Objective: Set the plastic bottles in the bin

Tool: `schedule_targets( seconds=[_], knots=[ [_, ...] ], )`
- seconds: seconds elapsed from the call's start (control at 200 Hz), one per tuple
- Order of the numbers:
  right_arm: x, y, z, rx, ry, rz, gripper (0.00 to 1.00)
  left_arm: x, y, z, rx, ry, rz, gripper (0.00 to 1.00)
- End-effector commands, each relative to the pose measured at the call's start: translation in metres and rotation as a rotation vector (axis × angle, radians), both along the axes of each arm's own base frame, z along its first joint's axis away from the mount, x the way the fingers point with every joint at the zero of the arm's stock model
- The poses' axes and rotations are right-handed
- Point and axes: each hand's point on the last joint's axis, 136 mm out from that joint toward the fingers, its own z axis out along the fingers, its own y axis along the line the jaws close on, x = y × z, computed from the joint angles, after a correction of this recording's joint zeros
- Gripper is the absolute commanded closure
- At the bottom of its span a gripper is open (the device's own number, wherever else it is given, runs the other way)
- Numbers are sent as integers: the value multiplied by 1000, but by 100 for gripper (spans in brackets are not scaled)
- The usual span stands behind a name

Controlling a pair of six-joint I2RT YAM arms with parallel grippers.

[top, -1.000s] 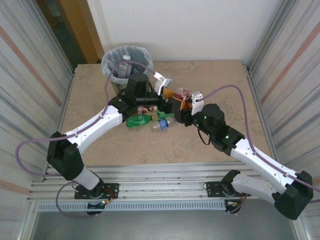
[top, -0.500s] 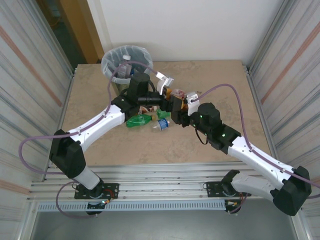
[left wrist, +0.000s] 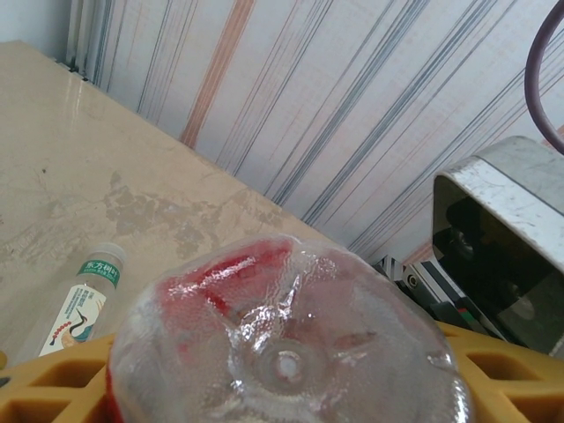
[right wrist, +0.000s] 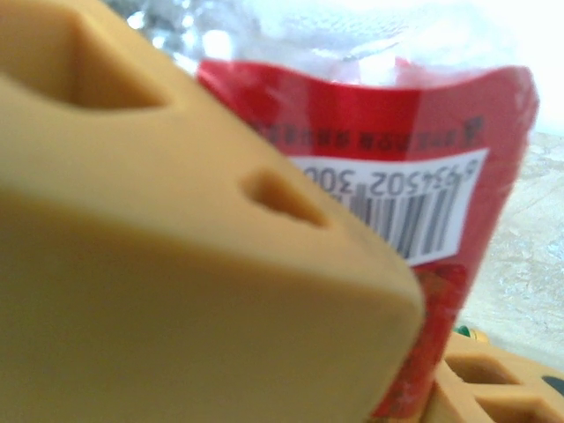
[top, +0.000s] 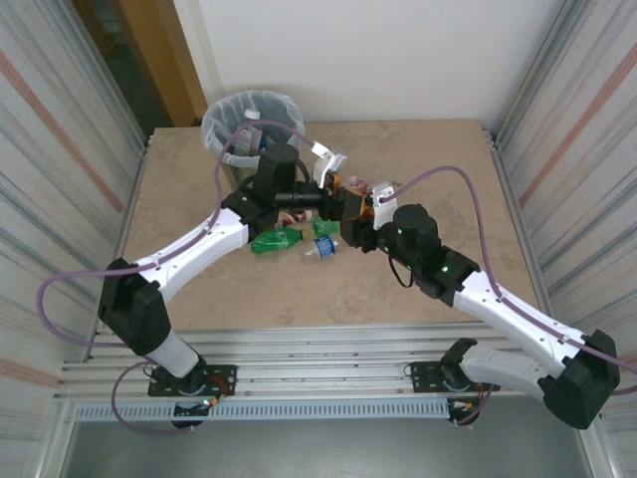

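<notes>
The left arm point(top: 199, 244) and right arm point(top: 508, 309) show white links, black joints, purple cables point(top: 448, 171) (looped) and yellow claw fingers point(right wrist: 176, 264).

Glossy, crinkled clear plastic bottle point(left wrist: 286, 348); matt yellow end effector fingers point(right wrist: 176, 282); tabletop point(top: 448, 149) perhaps smooth stone.

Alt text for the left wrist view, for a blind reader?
The dimpled base of a clear bottle with a red label sits close to the camera, between the yellow fingers of the left gripper. Beyond it a white-capped bottle lies on the beige table, before a striped wall.
</notes>
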Motion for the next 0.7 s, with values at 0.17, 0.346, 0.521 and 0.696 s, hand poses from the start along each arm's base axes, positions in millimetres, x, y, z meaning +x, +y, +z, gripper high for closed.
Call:
schedule_targets(
  seconds=[0.17,0.346,0.521,0.696],
  knots=[
    [-3,-11,27,24,-64,-37,13,10,20,22,24,-93,120,73],
    [-12,-21,36,50,-79,-46,2,20,37,33,38,-142,193,74],
    [-15,-36,39,58,-87,-103,2,33,62,54,36,-207,279,74],
    [-15,-53,40,67,-92,-178,2,53,98,90,62,-345,421,74]
  ],
)
